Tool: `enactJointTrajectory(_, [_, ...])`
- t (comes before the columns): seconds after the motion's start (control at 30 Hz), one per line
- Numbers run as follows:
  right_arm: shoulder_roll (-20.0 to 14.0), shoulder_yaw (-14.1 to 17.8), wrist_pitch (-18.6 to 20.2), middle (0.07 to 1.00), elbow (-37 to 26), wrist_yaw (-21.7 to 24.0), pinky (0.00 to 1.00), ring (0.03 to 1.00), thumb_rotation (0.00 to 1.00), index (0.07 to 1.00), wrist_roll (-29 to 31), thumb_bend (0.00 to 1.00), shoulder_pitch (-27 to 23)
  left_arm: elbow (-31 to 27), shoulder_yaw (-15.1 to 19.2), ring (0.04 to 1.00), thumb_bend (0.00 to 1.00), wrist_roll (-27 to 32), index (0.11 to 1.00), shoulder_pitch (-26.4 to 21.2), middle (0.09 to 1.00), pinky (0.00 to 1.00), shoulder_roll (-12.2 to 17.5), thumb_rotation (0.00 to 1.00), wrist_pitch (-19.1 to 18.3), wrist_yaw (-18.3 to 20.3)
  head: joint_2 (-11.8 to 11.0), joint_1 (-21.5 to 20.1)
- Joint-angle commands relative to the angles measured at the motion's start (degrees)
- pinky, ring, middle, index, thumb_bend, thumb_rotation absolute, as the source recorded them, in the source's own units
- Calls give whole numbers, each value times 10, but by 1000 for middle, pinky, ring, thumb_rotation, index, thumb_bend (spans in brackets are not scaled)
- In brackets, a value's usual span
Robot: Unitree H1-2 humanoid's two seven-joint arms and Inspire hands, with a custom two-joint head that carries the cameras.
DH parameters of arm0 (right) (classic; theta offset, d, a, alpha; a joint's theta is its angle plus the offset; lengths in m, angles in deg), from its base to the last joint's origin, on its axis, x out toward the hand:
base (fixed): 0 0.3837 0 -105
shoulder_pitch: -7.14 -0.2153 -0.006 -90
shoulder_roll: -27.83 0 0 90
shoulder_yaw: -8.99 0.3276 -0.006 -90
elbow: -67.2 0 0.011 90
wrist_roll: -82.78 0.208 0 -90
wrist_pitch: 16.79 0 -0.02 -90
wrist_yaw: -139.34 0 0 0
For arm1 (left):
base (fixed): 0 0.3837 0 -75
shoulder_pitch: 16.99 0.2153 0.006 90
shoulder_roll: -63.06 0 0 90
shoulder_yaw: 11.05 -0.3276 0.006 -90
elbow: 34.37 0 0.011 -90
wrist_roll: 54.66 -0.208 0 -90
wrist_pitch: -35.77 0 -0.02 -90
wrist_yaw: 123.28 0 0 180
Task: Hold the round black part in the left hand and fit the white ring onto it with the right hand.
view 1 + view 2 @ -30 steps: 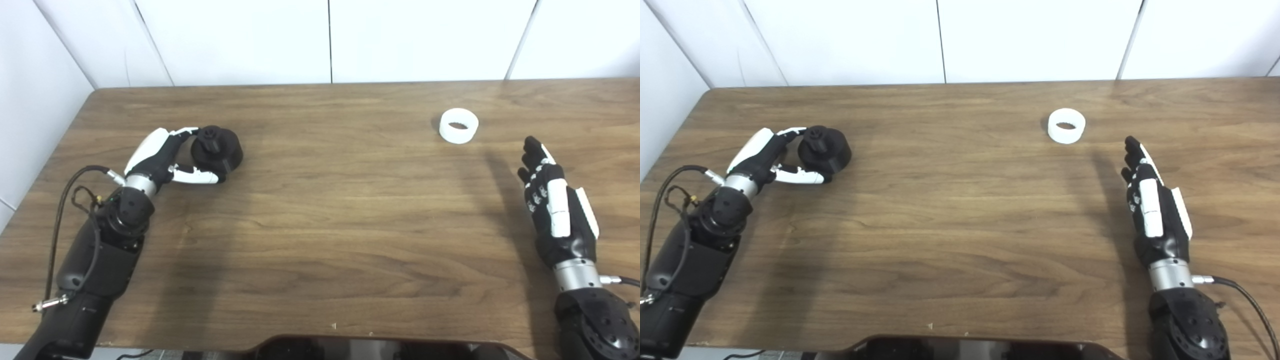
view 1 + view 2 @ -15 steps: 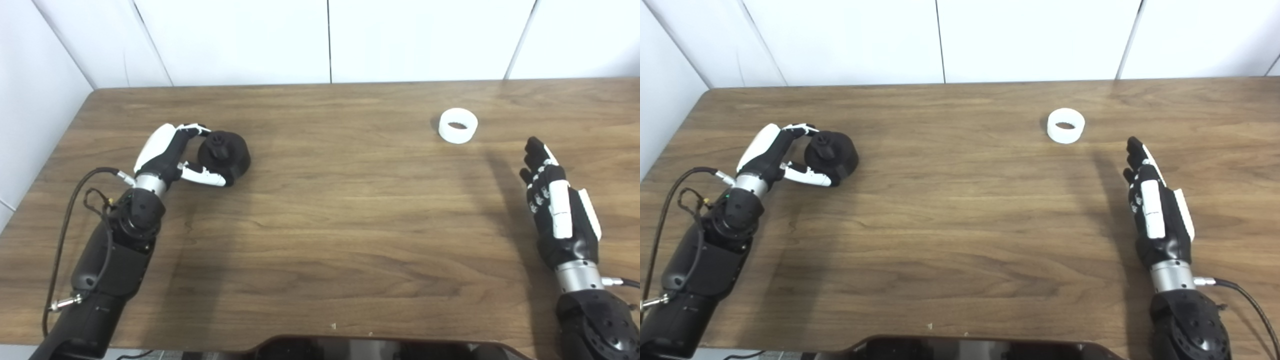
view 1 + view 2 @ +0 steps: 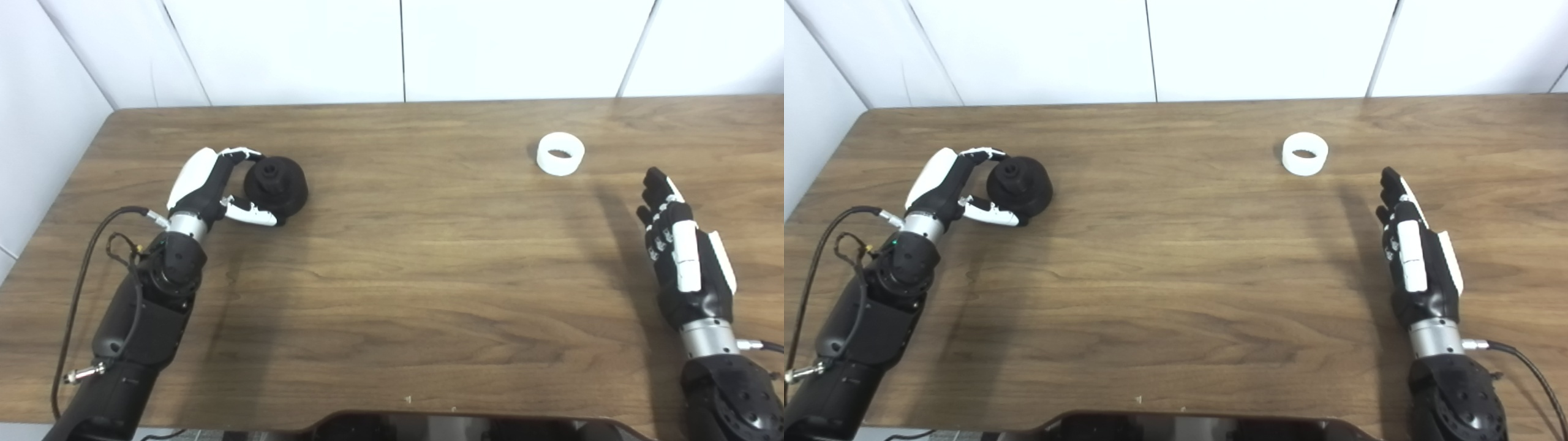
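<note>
Black round part (image 3: 277, 184) sits on the wooden surface (image 3: 404, 257) at far left, knob up, inside the left robot hand (image 3: 211, 187): fingers curl over its back, thumb touches its near side. Firm grip looks wise before lifting. White ring (image 3: 560, 154) lies well apart, right of centre. Right robot hand (image 3: 683, 251) nearby hovers flat, fingers straight, empty.
</note>
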Motion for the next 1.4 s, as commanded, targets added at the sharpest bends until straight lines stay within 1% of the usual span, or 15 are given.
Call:
enactJointTrajectory(0.0, [2,-3,-6,976,5,3,1000,1000,929,946,4,651,1,-23,4,956,523,-3,493,-10,879,904,8,66,11,-5,1,0])
enactJointTrajectory(0.23, [1,-7,1,973,3,0,1000,1000,919,947,0,674,-2,-56,-10,945,522,-12,494,8,876,877,2,68,4,14,3,-2])
enactJointTrajectory(0.4, [2,-10,1,973,3,0,1000,1000,924,950,-4,666,-4,-83,-18,951,522,-8,495,22,881,881,-6,68,-1,37,4,-4])
enactJointTrajectory(0.57, [2,-13,0,977,4,1,1000,1000,937,957,-5,649,-5,-109,-32,950,522,-11,494,34,877,882,-9,69,1,59,5,-8])
enactJointTrajectory(0.67, [1,-17,-2,982,5,2,1000,1000,956,967,-9,642,-5,-128,-42,957,523,-10,494,43,882,887,-14,70,-5,74,5,-13])
enactJointTrajectory(0.77, [2,-20,-3,976,5,0,1000,1000,960,966,-12,641,-4,-148,-62,954,522,-26,495,53,884,863,-17,76,6,81,5,-16])
enactJointTrajectory(0.97, [4,-23,-2,976,3,0,1000,1000,970,966,-17,629,-1,-178,-92,955,521,-32,495,66,884,867,-41,79,12,84,5,-21])
enactJointTrajectory(1.17, [8,-23,2,976,-2,-2,1000,1000,963,971,-16,625,1,-198,-127,963,521,-43,495,71,890,876,-66,79,10,98,5,-27])
enactJointTrajectory(1.37, [9,-23,6,976,-6,-4,1000,1000,969,973,-18,629,3,-198,-154,949,521,-60,494,81,882,883,-94,80,21,91,5,-33])
